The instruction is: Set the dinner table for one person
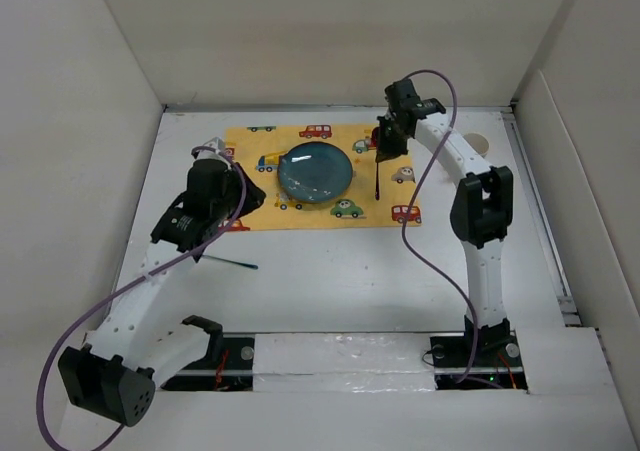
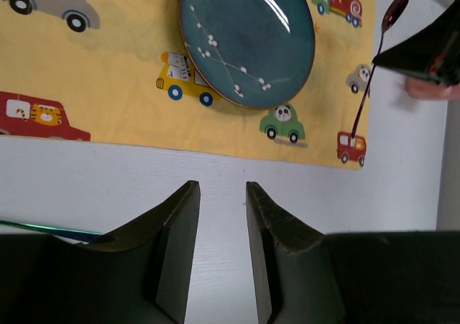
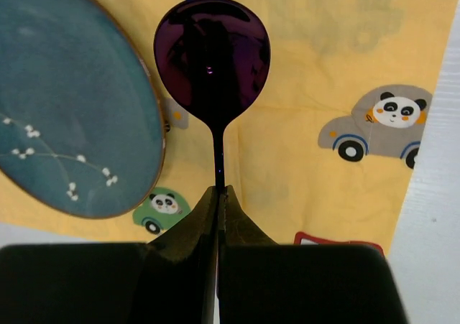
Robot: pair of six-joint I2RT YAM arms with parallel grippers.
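cloth (image 1: pixel 318 176): yellow, cartoon cars | plate (image 1: pixel 315 171): teal, white sprigs | spoon (image 3: pixel 213 58): seemingly dark purple

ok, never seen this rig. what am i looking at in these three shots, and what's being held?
Two robot arms are bolted side by side at the near edge of a white dinner table. The overhead view comes from a fixed camera above and behind them. The other two come from cameras on each wrist, so the dark shapes at the bottom are that arm's own fingers.

On the table lies a yellow placemat with cartoon cars, and a blue plate sits on it. A thin dark utensil lies on the bare table near the left arm; its type is unclear.

The right tool is shut on the handle of a dark purple spoon, beside the plate over the mat. The left tool holds nothing, its fingers apart.
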